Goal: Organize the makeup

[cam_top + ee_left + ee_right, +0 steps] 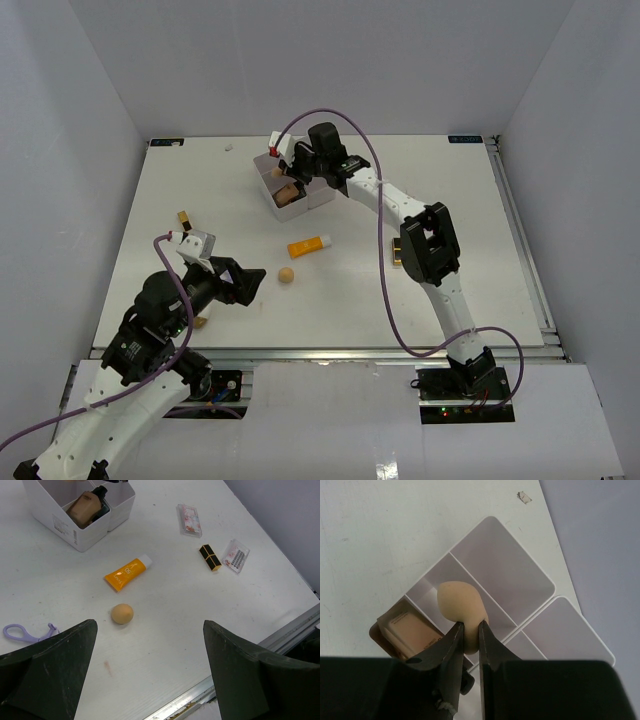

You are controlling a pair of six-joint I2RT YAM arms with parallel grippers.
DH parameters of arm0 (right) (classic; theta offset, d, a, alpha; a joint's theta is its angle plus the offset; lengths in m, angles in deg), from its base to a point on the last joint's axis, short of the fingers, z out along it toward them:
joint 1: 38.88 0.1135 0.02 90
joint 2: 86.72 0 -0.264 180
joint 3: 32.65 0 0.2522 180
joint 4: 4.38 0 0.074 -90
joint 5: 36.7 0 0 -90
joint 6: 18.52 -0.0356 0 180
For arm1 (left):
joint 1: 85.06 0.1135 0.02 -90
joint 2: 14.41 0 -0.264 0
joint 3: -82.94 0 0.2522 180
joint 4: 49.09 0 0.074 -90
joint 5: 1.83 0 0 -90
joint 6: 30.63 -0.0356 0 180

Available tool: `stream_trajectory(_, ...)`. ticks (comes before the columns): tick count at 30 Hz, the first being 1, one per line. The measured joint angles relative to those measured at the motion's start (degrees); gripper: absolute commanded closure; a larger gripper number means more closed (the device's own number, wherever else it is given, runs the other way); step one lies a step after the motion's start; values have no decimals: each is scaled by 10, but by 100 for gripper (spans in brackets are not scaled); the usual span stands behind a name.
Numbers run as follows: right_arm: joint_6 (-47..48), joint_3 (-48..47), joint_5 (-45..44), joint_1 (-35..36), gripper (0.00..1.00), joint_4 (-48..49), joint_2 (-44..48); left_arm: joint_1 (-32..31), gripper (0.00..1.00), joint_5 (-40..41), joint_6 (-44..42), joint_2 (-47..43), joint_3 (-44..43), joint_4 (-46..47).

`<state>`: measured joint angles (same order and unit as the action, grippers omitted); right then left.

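Observation:
My right gripper (471, 630) is shut on a beige egg-shaped sponge (460, 602) and holds it above the white compartment box (540, 580). A skin-tone bottle (412, 630) lies in one compartment. In the top view this gripper (290, 172) hangs over the box (318, 200). My left gripper (150, 670) is open and empty above the table. Ahead of it lie a second sponge (122, 613), the orange tube (127, 573), the black-gold lipstick (210, 557), two clear packets (189, 520) (235, 555) and the purple loop (20, 632).
The box (80, 535) holds dark-capped bottles (87, 507). A small beige item (184, 216) lies at the table's left. The table's metal front edge (280, 635) runs close under the left gripper. Grey walls enclose the table on three sides.

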<state>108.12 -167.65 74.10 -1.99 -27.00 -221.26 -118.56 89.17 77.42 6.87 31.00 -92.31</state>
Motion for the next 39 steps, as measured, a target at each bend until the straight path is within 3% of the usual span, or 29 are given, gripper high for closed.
stream_trajectory(6, 14, -9, -13, 3, 75, 2, -9, 0, 2, 0, 0, 0, 0, 0)
stream_trajectory(17, 37, -9, -31, 6, 57, 13, -19, 0, 2, 0, 0, 0, 0, 1)
stream_trajectory(24, 43, -9, -35, 7, 41, 16, -19, 0, 2, 0, 0, 0, 0, 1)
stream_trajectory(39, 15, 14, -10, 5, 38, -7, 10, 0, 2, -1, 0, 15, 0, 8)
